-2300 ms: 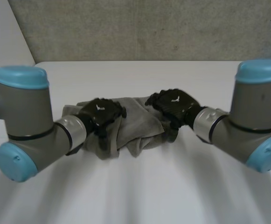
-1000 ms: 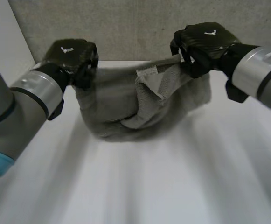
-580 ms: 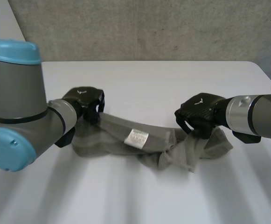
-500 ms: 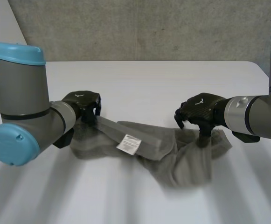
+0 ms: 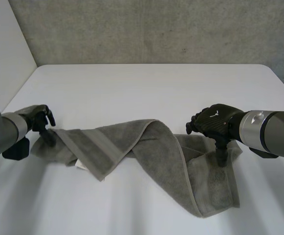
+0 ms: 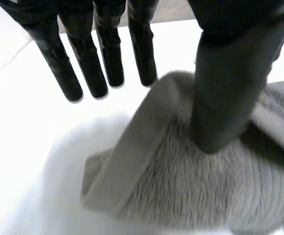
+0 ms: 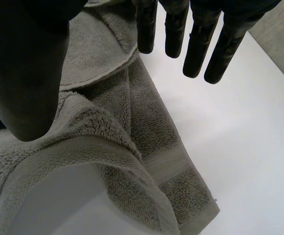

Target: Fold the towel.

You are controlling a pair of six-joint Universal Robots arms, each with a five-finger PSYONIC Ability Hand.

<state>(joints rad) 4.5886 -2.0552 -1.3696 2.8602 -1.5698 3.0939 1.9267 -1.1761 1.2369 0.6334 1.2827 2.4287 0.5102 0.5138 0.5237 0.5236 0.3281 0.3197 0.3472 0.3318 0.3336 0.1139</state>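
The towel [image 5: 154, 144] is grey, with a smoother stripe near its end. The desk [image 5: 146, 88] under the towel is white. The left robot hand [image 5: 40, 117] and the right robot hand [image 5: 217, 123] are black.

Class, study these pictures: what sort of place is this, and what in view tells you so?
Probably a robotics lab or test room, not a home: a bare white table, a plain grey wall behind it, and a robot arm on each side reaching to a grey towel.
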